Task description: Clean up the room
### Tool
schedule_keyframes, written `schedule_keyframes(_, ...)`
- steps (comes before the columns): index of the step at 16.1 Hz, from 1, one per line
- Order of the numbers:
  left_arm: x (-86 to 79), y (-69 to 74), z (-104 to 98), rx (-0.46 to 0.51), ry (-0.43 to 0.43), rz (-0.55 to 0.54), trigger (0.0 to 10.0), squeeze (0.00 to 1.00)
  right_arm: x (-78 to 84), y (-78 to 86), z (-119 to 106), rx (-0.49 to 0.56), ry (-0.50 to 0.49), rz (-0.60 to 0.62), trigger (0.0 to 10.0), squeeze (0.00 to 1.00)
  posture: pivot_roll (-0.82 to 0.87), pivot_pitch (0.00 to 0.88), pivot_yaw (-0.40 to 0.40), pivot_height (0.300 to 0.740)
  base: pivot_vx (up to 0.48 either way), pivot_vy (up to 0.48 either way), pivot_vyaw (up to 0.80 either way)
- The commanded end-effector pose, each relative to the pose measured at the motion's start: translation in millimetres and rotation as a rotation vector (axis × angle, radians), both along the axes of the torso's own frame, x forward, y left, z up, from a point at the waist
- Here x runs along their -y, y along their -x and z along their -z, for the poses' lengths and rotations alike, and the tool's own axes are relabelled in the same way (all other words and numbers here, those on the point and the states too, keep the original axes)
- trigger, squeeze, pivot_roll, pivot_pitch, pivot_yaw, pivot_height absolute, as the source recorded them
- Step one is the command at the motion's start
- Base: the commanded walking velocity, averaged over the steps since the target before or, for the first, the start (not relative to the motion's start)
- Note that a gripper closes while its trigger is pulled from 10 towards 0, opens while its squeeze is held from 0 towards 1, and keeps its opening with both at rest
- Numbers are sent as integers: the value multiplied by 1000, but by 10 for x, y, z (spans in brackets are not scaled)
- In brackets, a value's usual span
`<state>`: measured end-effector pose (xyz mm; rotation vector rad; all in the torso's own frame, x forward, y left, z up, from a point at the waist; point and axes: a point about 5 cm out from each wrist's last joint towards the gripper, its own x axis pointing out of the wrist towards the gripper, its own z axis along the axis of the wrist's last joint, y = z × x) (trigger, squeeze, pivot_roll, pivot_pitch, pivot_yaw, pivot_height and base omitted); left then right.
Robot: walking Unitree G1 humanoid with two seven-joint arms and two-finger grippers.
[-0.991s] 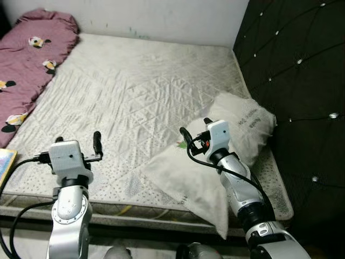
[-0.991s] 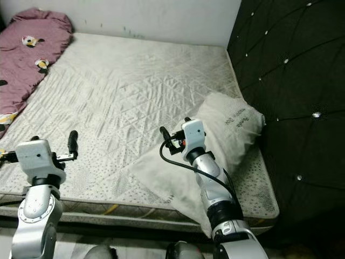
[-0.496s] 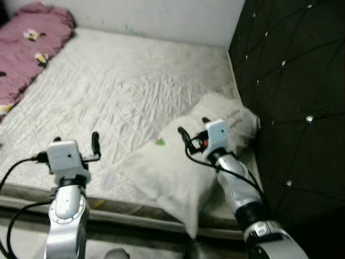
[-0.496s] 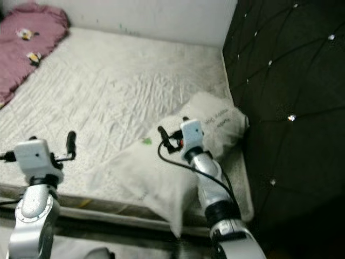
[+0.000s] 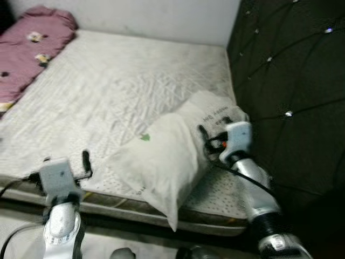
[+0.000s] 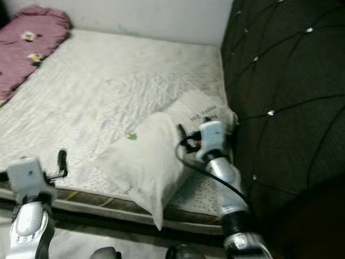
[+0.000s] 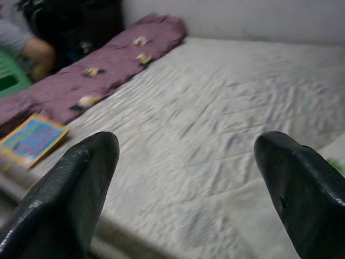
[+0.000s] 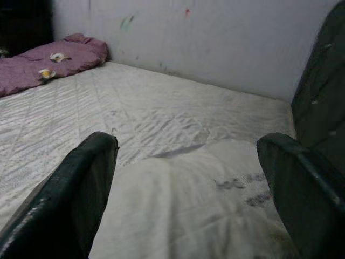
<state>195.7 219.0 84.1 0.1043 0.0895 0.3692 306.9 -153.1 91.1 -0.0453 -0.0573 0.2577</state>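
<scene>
white pillow point(image 5: 161, 159): near corner of my mattress point(image 5: 108, 91), beside the black headboard point(image 5: 285, 81); right gripper point(image 5: 206, 139): fingers spread, hovering at the pillow's edge; left gripper point(image 7: 188, 183): fingers spread, over mattress edge; purple blanket point(image 5: 29, 51): far left.

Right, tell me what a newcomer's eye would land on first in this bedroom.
First, the white pillow slumped over the near edge of the bare mattress, its far end by the black tufted headboard. The right end effector hovers open at that pillow, and the left end effector is open over the mattress edge. A maroon flowered blanket lies along the far left side.
</scene>
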Motion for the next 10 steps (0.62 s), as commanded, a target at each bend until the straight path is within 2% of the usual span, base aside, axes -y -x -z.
schedule_keyframes(1,-15,10,-31,13,-9,-15,10000,0,84,4,-60,13,-12,33,10000,0,10,28,-45,740,0,0,0)
schedule_keyframes(2,-1,25,-25,19,0,-17,10000,0,166,92,-2,-18,-4,52,10000,0,5,25,-51,740,0,0,0)
schedule_keyframes(4,33,-40,-3,25,59,5,10000,0,194,168,48,-46,16,62,10000,0,-8,12,-74,740,0,0,-763)
schedule_keyframes(5,83,-107,-55,41,48,52,10000,0,194,201,64,-55,36,60,10000,0,-20,1,-82,740,0,0,-800)
schedule_keyframes(7,122,-152,-117,68,39,102,10000,0,192,295,87,-68,35,56,10000,0,-19,0,-69,740,0,0,-800)
schedule_keyframes(9,78,-114,-108,60,23,86,10000,0,192,355,106,-80,23,70,10000,0,-23,2,-39,740,0,0,-800)
schedule_keyframes(10,46,-42,-57,35,17,62,10000,0,187,394,129,-89,10,84,10000,0,-29,0,-13,740,0,0,-475)
